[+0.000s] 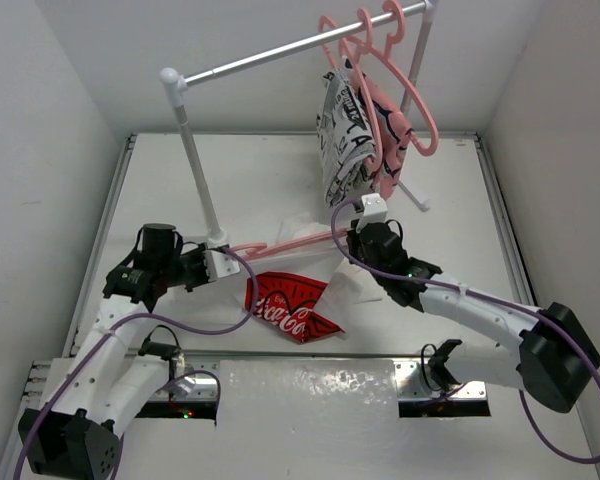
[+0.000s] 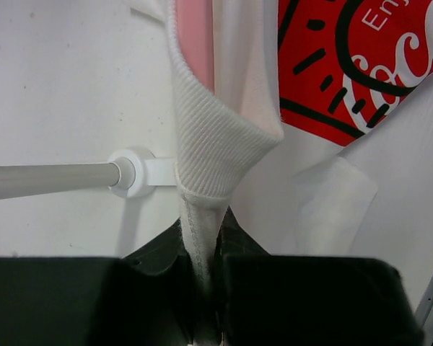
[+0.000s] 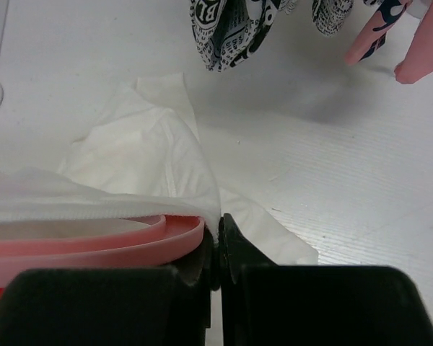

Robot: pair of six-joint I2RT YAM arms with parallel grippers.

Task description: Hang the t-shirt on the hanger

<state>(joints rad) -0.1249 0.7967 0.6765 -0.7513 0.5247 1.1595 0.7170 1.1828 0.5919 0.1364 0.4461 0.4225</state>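
The t-shirt (image 1: 292,305) lies crumpled on the table between the arms, red Coca-Cola panel up and white cloth spread behind it. The salmon-pink hanger (image 1: 280,243) lies across it, partly under white cloth. My left gripper (image 1: 227,266) is shut on the shirt's ribbed white collar (image 2: 206,144), pinched at the fingertips (image 2: 202,249); the hanger (image 2: 195,43) shows inside the collar and the red panel (image 2: 346,65) to the right. My right gripper (image 1: 352,240) is shut on a white edge of the shirt (image 3: 151,166), its jaws (image 3: 220,241) closed beside the hanger's end (image 3: 94,245).
A white clothes rack stands at the back, its near post (image 1: 195,160) and foot (image 2: 133,173) close to my left gripper. A black-and-white patterned garment (image 1: 345,140) and a pink garment (image 1: 390,135) hang from the rod with spare pink hangers (image 1: 380,40). White walls enclose the table.
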